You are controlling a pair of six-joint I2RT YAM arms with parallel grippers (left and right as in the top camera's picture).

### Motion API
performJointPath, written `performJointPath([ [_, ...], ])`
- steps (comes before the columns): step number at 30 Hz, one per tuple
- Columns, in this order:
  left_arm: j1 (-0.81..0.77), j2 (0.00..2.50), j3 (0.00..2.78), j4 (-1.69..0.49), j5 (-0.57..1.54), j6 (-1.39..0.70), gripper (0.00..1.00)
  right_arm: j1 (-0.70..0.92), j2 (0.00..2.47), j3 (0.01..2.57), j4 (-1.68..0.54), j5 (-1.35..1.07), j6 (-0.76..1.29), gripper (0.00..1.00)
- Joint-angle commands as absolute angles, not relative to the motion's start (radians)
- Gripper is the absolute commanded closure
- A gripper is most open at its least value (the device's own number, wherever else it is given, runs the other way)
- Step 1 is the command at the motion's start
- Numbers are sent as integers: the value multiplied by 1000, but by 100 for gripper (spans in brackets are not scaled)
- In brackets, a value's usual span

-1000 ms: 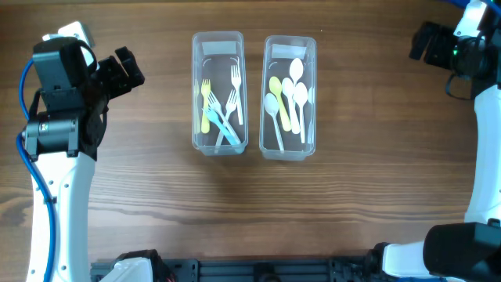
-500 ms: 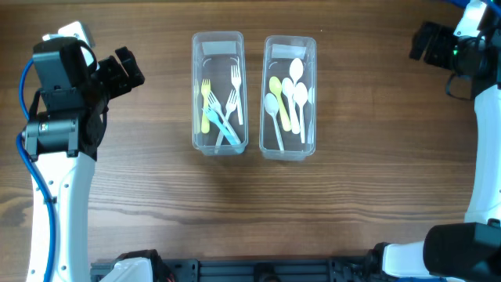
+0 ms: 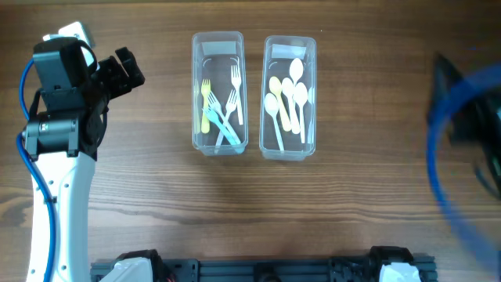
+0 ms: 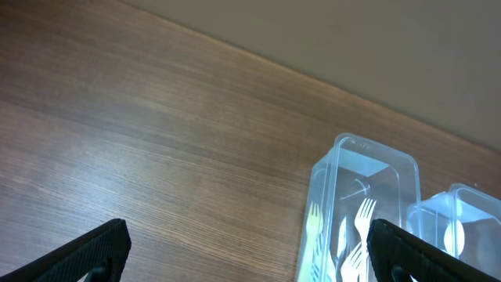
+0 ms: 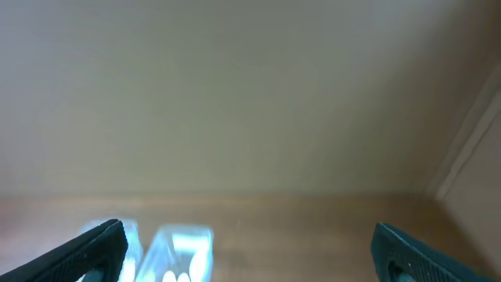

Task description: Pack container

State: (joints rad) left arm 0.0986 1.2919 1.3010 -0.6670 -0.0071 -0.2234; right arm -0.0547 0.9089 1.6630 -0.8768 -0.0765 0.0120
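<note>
Two clear plastic containers stand side by side on the wooden table. The left container (image 3: 218, 51) holds several white, yellow and blue forks (image 3: 219, 110). The right container (image 3: 290, 48) holds several white and yellow spoons (image 3: 288, 98). My left gripper (image 3: 129, 69) is open and empty at the far left, well apart from the containers; its wrist view shows the fork container (image 4: 364, 207) ahead on the right. My right arm (image 3: 466, 125) is a dark and blue blur at the right edge. In its wrist view the right gripper (image 5: 250, 254) is open and empty, with both containers (image 5: 168, 251) blurred at lower left.
The wooden table (image 3: 352, 204) runs across the view. A dark rail (image 3: 258, 270) lies along the front edge. A pale wall (image 5: 235, 94) fills most of the right wrist view.
My right arm has swung from the back right corner towards the camera and down the right side, now blurred by motion. The left arm and both containers have not moved.
</note>
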Motion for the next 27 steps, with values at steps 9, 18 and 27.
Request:
performJointPath([
  [9, 105, 1290, 1312, -664, -17, -225, 0, -49, 490, 1394, -805, -170, -19, 0],
  [18, 105, 1290, 1312, -664, -17, -225, 0, -49, 215, 840, -584, -237, -19, 0],
  [27, 105, 1290, 1312, -664, -17, -225, 0, -49, 86, 437, -262, -316, -27, 0],
])
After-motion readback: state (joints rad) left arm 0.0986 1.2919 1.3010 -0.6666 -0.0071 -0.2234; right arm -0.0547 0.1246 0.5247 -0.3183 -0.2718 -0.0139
